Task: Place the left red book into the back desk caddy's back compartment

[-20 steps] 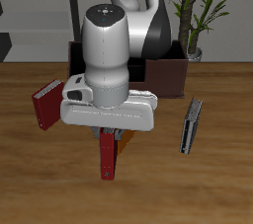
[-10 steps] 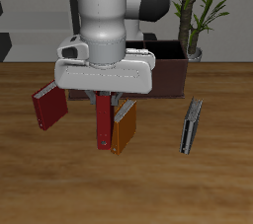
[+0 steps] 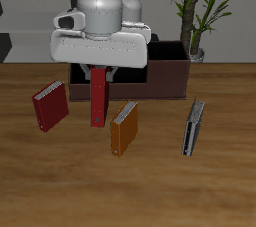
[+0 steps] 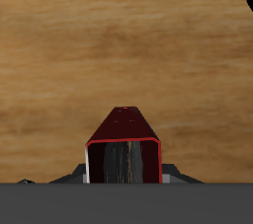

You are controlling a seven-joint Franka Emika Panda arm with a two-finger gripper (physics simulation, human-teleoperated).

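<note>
Nearest the front edge of the counter stands an orange book, upright and slightly turned, and near it, off to one side, a thin grey book stands on end, well apart from everything else. A little farther back on the other side, the darker maroon book leans on the wood, untouched. Between the maroon and orange books, lifted clear of the counter, hangs the left red book, upright and gripped at its top by the pincer, whose fingers are clamped on the book's faces; the wrist view looks straight down the book, its pale page edge showing between red covers, with only bare wood grain beyond. Behind the arm sits the back desk caddy, a long dark-brown box against the rear of the counter, with a potted plant just behind it. The arm's body hides the upper left part of the caddy, so the back compartment cannot be made out here. The step in hand seems to be the carry: the book is up and held but still short of the caddy. The next move would call for taking it farther back and over the back compartment, keeping it vertical, then lowering it between the black walls before letting go.
</note>
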